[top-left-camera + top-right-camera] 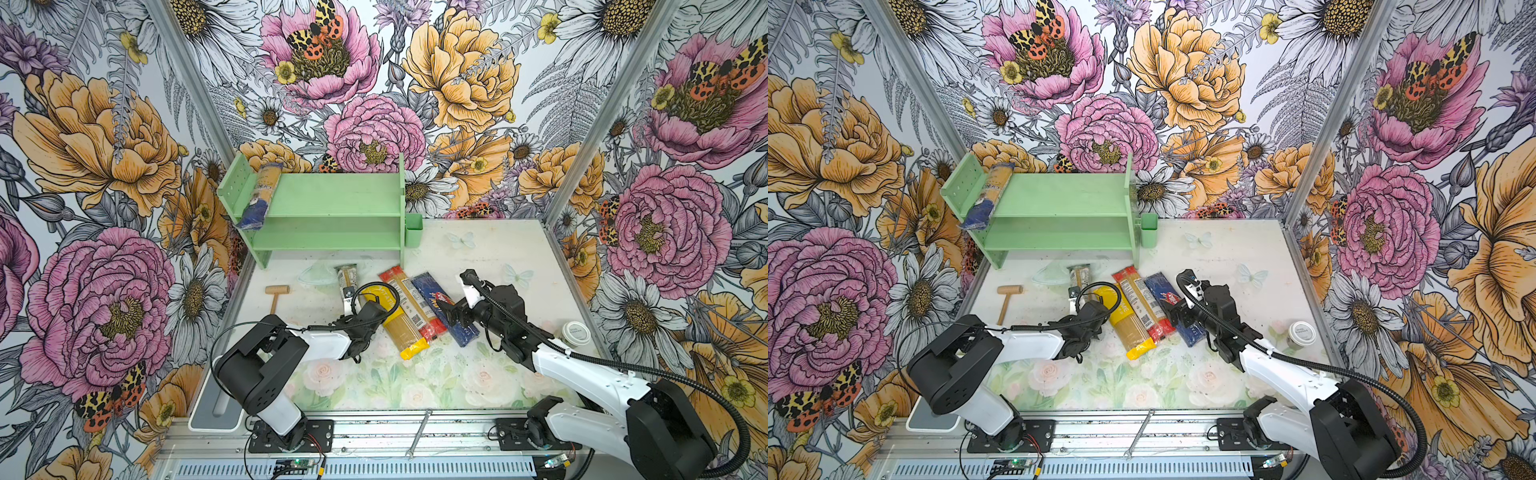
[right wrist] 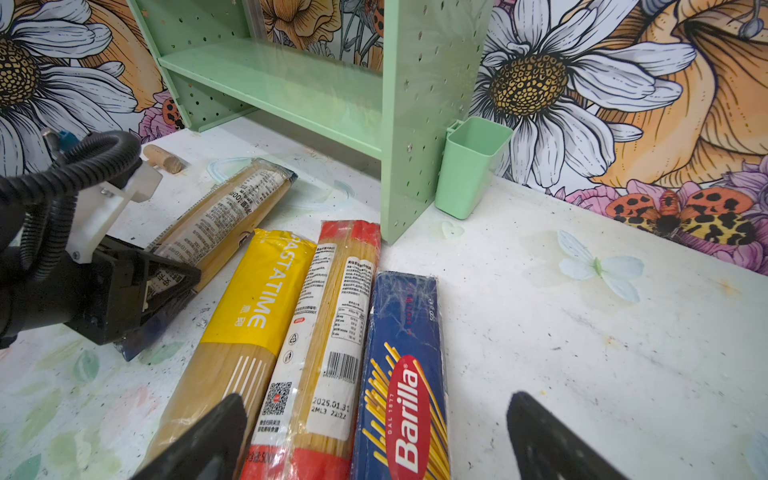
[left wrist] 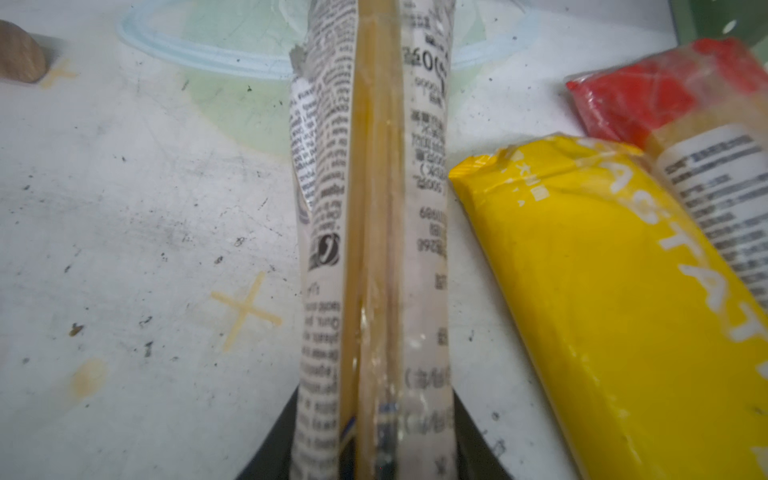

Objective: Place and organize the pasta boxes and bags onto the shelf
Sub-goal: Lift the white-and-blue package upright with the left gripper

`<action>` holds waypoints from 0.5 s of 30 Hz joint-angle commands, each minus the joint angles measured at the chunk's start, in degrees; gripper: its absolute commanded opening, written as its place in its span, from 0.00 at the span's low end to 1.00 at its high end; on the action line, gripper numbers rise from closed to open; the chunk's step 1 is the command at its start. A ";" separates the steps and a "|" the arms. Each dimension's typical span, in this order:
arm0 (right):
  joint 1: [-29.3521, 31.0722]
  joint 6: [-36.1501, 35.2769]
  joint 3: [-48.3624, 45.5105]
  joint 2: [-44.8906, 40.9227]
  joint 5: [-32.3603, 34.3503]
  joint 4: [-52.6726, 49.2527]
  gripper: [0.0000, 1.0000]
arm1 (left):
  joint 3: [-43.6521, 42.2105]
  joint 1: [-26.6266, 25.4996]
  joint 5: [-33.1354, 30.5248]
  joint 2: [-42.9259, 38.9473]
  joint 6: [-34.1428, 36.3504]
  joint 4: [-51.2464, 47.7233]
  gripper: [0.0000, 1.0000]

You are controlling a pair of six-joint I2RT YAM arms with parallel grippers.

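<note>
the shelf (image 1: 332, 195) stands at the back of the table (image 1: 490, 257), against the flowered wall, and its small green cup (image 1: 413, 230) hangs on one side panel. one blue-ended bag (image 1: 259, 191) already lies on the top tier of the shelf, at the end away from the cup. it leans on the perforated side panel there and its blue end sticks out over the front edge. the other four packs lie on the table in front of the shelf, all pointing roughly toward it. the printed bag (image 3: 374, 208) is the one furthest from the cup side. the left gripper (image 3: 376, 436) is closed on the end of this bag that is far from the shelf, with one black finger pressed on each long side. going toward the cup side come the yellow bag (image 1: 405, 332), the red-ended bag (image 1: 409, 299) and the dark blue barilla box (image 2: 403, 332), side by side and touching. the right gripper (image 2: 376, 399) hangs above the box and the red-ended bag, over their half away from the shelf, with its jaws spread wide and nothing between them. a wooden mallet (image 1: 277, 289) lies in front of the shelf, beyond the printed bag on the side away from the cup. a jar with a white lid (image 1: 576, 332) stands well apart from the shelf, at the table edge on the cup side. a wrench (image 1: 419, 432) lies on the front rail, far from the shelf.
</note>
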 commanded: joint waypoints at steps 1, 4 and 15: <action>-0.57 -0.16 0.19 -0.62 0.42 0.52 0.99 | -2.50 0.21 5.94 3.20 0.10 -3.27 0.23; -0.61 0.06 0.56 -0.36 0.28 0.17 1.00 | -2.51 0.34 6.38 3.08 0.15 -3.01 0.00; -0.53 2.98 4.67 2.92 -2.82 -3.76 1.00 | 0.27 1.09 12.37 5.14 -1.74 -6.96 0.00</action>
